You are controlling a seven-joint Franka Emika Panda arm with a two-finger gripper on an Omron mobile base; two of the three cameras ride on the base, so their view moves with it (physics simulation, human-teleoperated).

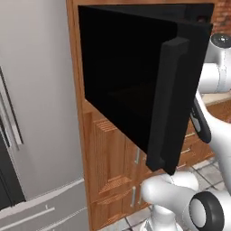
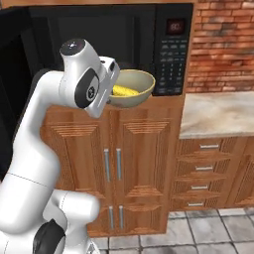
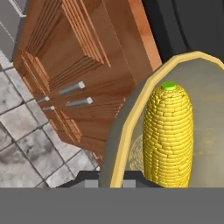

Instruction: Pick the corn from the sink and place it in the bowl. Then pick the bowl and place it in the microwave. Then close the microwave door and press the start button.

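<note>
My gripper [image 3: 110, 183] is shut on the rim of the yellow-green bowl [image 2: 133, 89], and its jaws pinch the rim from both sides. The bowl hangs in the air just in front of the lower edge of the microwave [image 2: 99, 34]. The yellow corn [image 2: 124, 91] lies inside the bowl [image 3: 192, 78]; up close the corn [image 3: 168, 135] shows its green end pointing away from the fingers. The microwave door [image 1: 135, 76] stands swung open to the left, its thick bar handle [image 1: 173, 103] toward me. The control strip [image 2: 171, 49] is right of the dark cavity. The sink is out of view.
Brown cabinet doors [image 2: 119, 163] with steel handles sit under the microwave. A stone counter [image 2: 218, 114] with drawers and a brick wall [image 2: 223, 44] lie to the right. The grey fridge [image 1: 40, 113] stands left of the open door. The floor is tiled [image 3: 26, 131].
</note>
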